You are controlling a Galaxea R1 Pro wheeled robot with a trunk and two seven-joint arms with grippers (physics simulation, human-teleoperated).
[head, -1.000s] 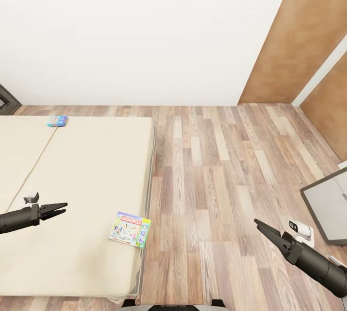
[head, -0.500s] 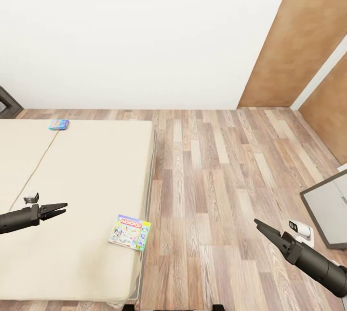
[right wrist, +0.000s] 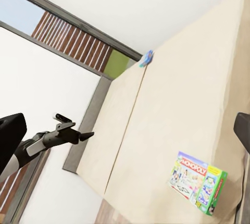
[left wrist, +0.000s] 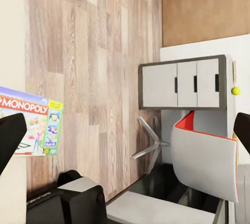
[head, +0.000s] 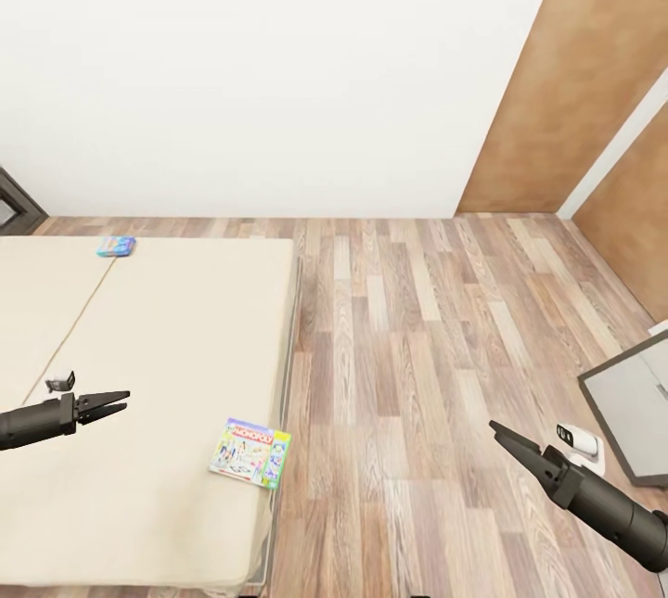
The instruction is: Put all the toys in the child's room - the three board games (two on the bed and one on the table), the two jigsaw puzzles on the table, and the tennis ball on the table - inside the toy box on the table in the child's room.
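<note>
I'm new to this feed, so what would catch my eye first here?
The colourful Monopoly box lies near the beige bed's corner by the wood floor. A smaller blue game box sits near the bed's far edge, by the white wall. The left gripper hovers over the bed.

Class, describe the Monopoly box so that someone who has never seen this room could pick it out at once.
Find the large bed with the plain beige cover beside the wood-plank floor. The Monopoly box lies flat on the cover at the bed's edge next to the floor, near the corner closest to the robot. Unlike the smaller blue board game far up the bed by the wall, it is green-edged with a red Monopoly banner.
</note>
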